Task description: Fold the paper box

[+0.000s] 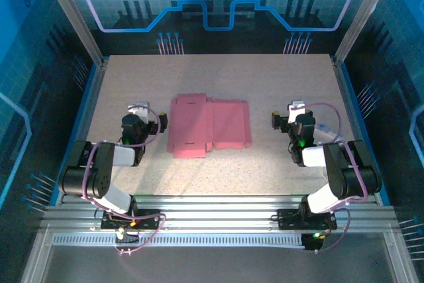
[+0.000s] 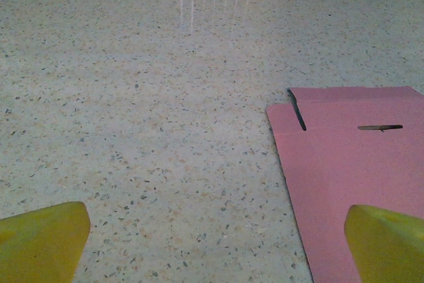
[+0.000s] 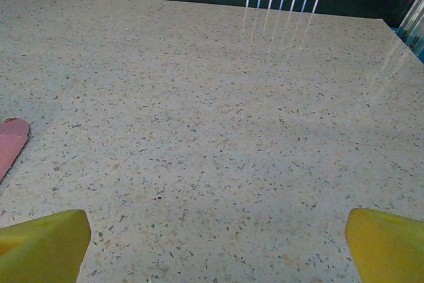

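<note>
Jaws stand wide apart on left gripper [image 1: 140, 113] and right gripper [image 1: 296, 111] — nothing held. Pink paper box [image 1: 209, 126] lies flat between them, long axis side to side — left gripper nearer.

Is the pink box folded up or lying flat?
Flat. The paper box lies spread on the table, panels and flaps all level, nothing standing up.

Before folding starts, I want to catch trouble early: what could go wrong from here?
The paper box lies flat on the table, so the open left gripper may push it rather than lift an edge.
One left finger looks to hang over the box's edge; descending there could crease it wrongly.
The open right gripper stands apart, so nothing steadies the box.
</note>
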